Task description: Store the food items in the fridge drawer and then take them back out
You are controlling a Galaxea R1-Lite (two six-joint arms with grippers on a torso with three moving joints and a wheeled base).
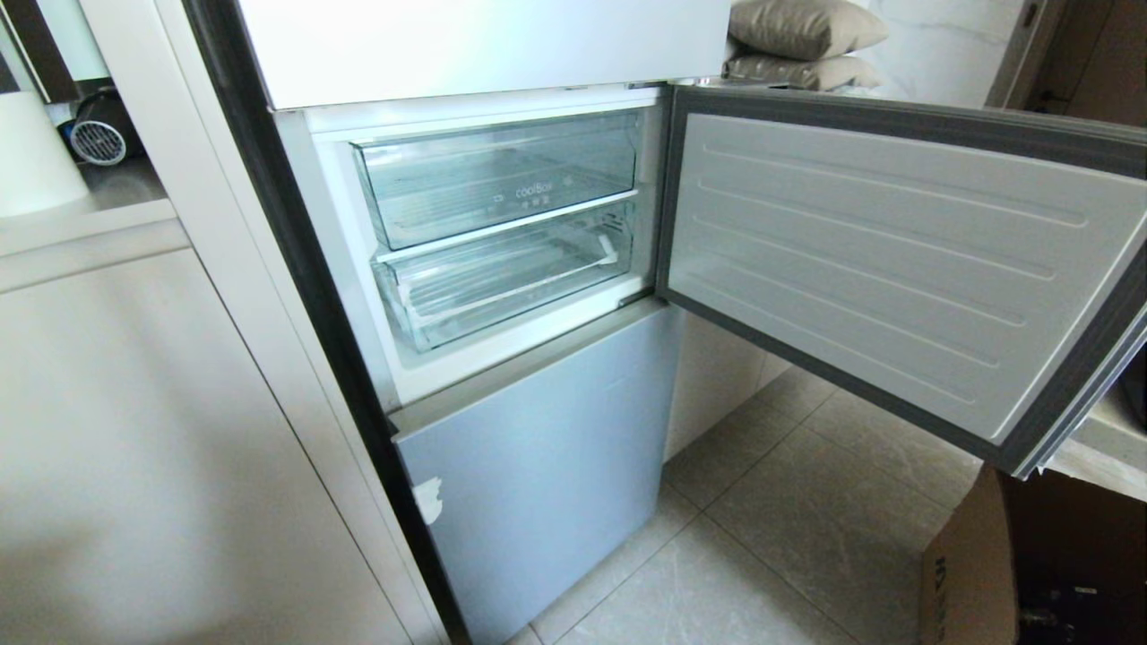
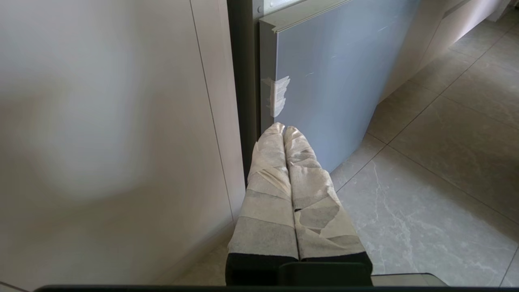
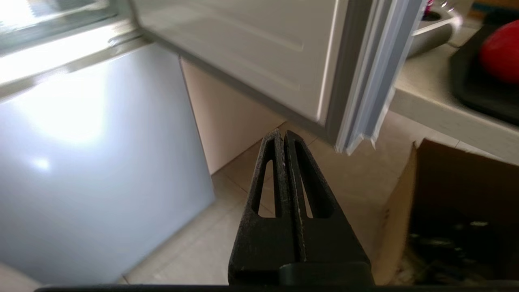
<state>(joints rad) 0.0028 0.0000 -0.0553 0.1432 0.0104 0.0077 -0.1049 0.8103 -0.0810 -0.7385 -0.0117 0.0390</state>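
A pale cabinet panel [image 1: 134, 430] fills the left side of the head view, and beside it stands a fridge with its middle compartment open. Inside, a clear plastic bin with lettering on its front [image 1: 502, 179] sits above the wide, shallow clear plastic fridge drawer with a ribbed floor [image 1: 511, 282]; no food shows in the drawer. Below them is a closed blue-grey lower door [image 1: 547, 457] with a scrap of white tape at its edge. The left gripper [image 2: 284, 129], its fingers wrapped in pale tape and pressed together, hangs low near that taped edge, above grey floor tiles [image 2: 446, 170]. To the right, the white-lined fridge door [image 1: 896, 260] swings wide — it reaches out in front of the counter. The black right gripper [image 3: 282, 136] is closed on nothing, low beneath the door's corner. Further right, an open cardboard box [image 3: 446, 211] stands on the floor, and on the pale counter [image 3: 425, 101] a rounded bright red food item [image 3: 500, 50] rests in a dark tray [image 3: 482, 97] — well apart from the drawer.
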